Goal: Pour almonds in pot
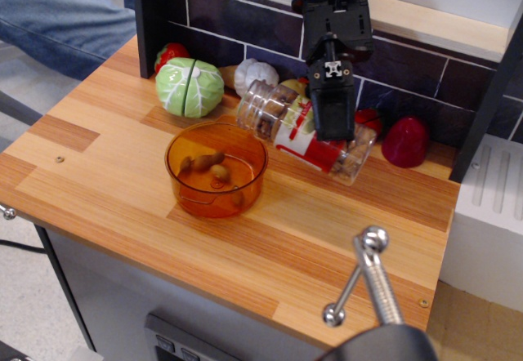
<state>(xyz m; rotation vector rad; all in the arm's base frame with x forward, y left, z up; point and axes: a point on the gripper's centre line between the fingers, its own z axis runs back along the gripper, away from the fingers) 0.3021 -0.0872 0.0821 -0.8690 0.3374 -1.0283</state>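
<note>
observation.image: black robot gripper (333, 120) comes down from the top of frame and is clamped across the middle of a clear cylindrical plastic jar (306, 131) with a red-white-green label. Jar is tipped close to horizontal, open mouth pointing left and slightly up in frame, base to the right near the back. Mouth sits just beyond the far-right rim of the translucent orange round plastic pot (216, 167).

Small brown oval almonds (209, 166): a few lie in the bottom of the pot, more visible through the jar wall, mostly toward the base end and some near the neck.

Pot stands upright on the light wooden tabletop (106, 144), front-left of the jar. Can't tell whether jar and pot rim touch.

Behind the pot, along the dark tiled back wall (245, 22):
- green toy cabbage (189, 86), just beside the pot's far-left side
- red toy vegetable (170, 54) behind the cabbage, in the corner
- white toy garlic bulb (255, 77) right of the cabbage
- dark red toy vegetable (406, 141) right of the jar base

Other toy items behind the jar are mostly hidden by it and the gripper.

Foreground bottom right: chrome metal lever with ball ends (365, 278), blurred. Top left: blue denim fabric (57, 14).
</note>
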